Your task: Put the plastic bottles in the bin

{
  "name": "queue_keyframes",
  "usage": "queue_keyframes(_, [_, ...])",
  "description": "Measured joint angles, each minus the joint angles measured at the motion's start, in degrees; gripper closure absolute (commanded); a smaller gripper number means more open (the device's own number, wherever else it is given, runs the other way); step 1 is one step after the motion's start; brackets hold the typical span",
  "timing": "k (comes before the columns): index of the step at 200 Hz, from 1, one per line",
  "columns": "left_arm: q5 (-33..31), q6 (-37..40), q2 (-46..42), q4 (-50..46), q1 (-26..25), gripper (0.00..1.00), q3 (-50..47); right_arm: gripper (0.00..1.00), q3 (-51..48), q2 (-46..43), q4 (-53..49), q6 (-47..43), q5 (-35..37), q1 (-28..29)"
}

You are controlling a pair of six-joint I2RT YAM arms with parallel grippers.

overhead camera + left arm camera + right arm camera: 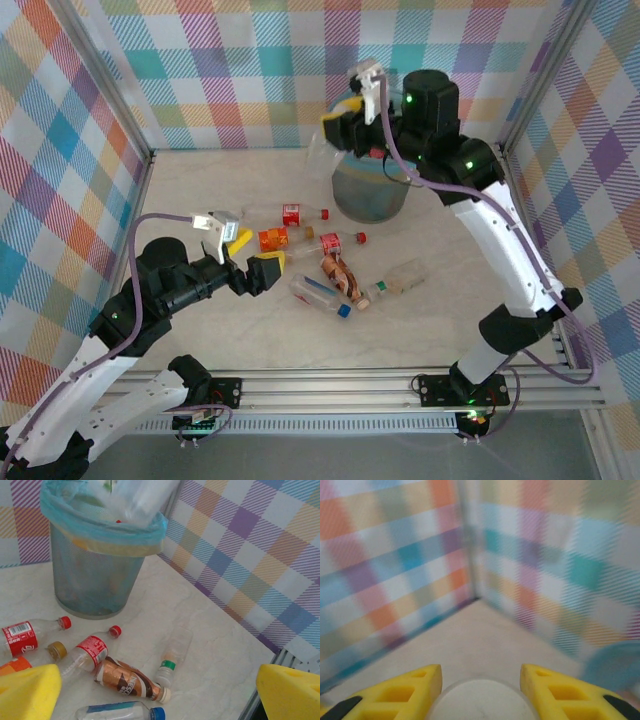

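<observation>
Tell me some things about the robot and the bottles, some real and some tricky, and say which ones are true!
1. The bin is standing up. True.
2. The left claw is squeezing a bottle. False: it is wide open and holds nothing.
3. The right claw holds a clear bottle. True.
4. Every bottle is already in the bin. False: several lie on the table, like the brown bottle.

Lab test cell: aluminium frame [350,381], plaid walls [250,70].
</observation>
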Motion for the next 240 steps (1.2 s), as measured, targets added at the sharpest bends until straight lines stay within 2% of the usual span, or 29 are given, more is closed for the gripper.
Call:
queue_keyframes(27, [-1.03,-1.09,0.2,-0.02,-0.02,0.0,0.0,0.84,8.9,8.92,-0.7,-2.95,6.99,-5.66])
queue_keyframes(55, [-1.62,-2.05,0.2,-0.17,0.0,0.0,0.0,0.83,12.48,17.51,-2.21,-3.26,7.89,-10.12])
queue_keyframes(80, [-2.19,-2.34,0.17,-0.66,0.0,0.0,0.0,0.81,12.09,22.91,-4.04,-2.25,4.66,-12.61])
queue_keyframes(113, [-3.02,-3.34,-0.17,-1.33,0.0,0.0,-0.28,0.79,7.15,24.9,-3.52,-0.48,-2.49,-14.16])
queue_keyframes(171, [-3.74,-4.04,-1.22,-1.77,-0.02,0.0,-1.55,0.74,6.58,31.06,0.39,0.96,-8.15,-16.87])
queue_keyframes(207, [-4.11,-4.24,-1.2,-1.77,-0.02,0.0,-2.05,0.69,6.58,31.93,2.08,1.09,-10.38,-17.88])
queue_keyframes(222, [-4.13,-4.28,-1.09,-1.75,-0.02,0.0,-2.08,0.65,6.58,32.65,3.43,1.07,-11.13,-17.92])
queue_keyframes(240, [-4.13,-4.26,-0.98,-1.75,0.0,0.0,-2.08,0.54,6.99,33.64,4.87,1.07,-11.39,-17.92])
